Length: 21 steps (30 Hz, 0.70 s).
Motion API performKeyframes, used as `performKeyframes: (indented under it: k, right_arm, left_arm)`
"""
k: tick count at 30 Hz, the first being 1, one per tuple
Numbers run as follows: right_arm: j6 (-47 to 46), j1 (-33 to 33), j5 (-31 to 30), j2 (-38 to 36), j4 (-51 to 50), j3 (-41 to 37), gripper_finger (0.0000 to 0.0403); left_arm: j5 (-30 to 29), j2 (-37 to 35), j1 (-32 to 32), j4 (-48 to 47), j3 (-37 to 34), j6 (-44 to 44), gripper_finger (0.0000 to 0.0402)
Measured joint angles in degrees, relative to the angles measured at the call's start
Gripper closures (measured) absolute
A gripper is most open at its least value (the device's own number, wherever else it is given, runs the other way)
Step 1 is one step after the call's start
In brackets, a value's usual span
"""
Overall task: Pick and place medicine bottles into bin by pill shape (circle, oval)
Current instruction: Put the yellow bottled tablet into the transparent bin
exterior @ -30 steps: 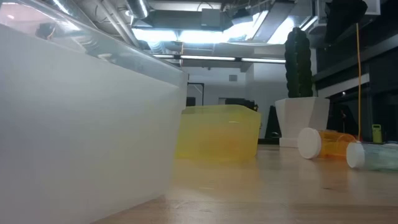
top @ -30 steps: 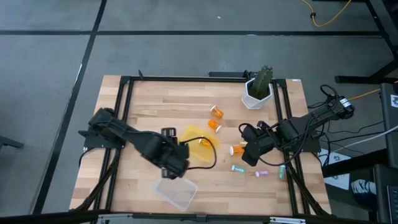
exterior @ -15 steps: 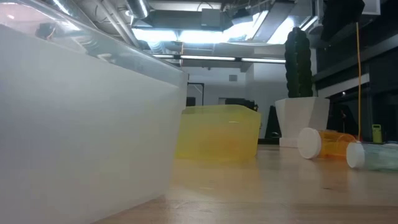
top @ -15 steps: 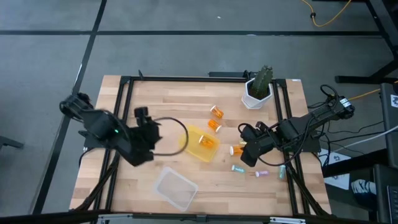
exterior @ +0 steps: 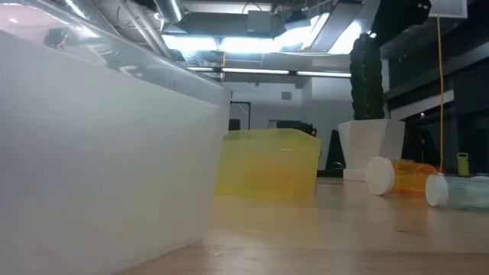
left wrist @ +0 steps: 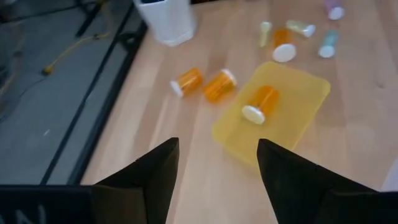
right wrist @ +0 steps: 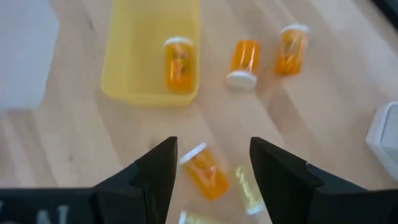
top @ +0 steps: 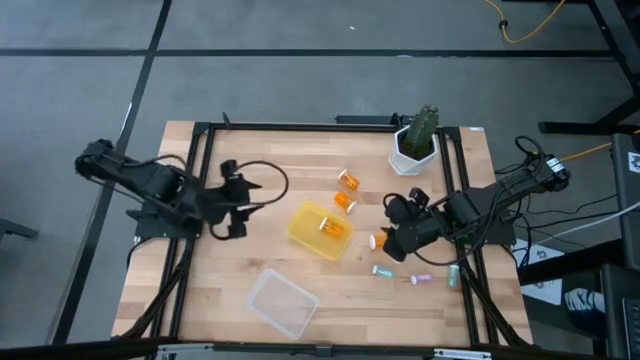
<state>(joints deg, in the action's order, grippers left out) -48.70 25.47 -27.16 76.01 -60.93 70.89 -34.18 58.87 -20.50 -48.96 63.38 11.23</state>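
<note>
The left arm is raised over the table's left side, its gripper (top: 232, 192) pointing toward the yellow bin (top: 303, 232) with the fingers (left wrist: 155, 171) parted and nothing between them. A second ago this arm reached over the clear bin (top: 283, 303) and the yellow one; it has since drawn back to the left. The right arm stretches in from the right edge, its gripper (top: 390, 240) spread and empty, poised well above an orange bottle (right wrist: 205, 168) lying near the yellow bin; it has edged slightly toward that bottle. One orange bottle (top: 329, 227) lies inside the yellow bin, two more (top: 347, 191) lie beyond it, and small pastel vials (top: 418, 276) lie near the right edge.
</note>
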Motion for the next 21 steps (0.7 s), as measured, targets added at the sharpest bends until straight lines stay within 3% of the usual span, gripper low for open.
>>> performKeyframes:
  k: [9, 12, 16, 19, 21]
  right_arm:
    - [2.61, -0.20, -5.33, 0.00, 1.67, 0.00, 0.0198]
    - [1.89, -0.20, -5.29, 0.07, 2.39, 0.00, 0.0198]
    - [1.11, -0.20, -4.78, 0.51, 3.22, 0.00, 0.0198]
    - [1.14, -0.20, -4.09, 0.81, 3.99, 0.00, 0.0198]
    - [0.99, -0.20, -3.93, 0.75, 5.11, 0.00, 0.0198]
  left_arm:
    - [21.61, -2.36, 11.63, 36.54, -19.80, -24.09, 0.0190]
    - [32.23, -1.84, 15.57, 43.51, -24.12, -24.55, 0.0190]
    - [44.82, -1.77, 19.69, 43.94, -28.64, -20.11, 0.0190]
    - [50.13, -1.70, 21.56, 43.66, -30.75, -15.86, 0.0190]
    - [49.45, -1.72, 22.14, 44.03, -31.31, -13.40, 0.0190]
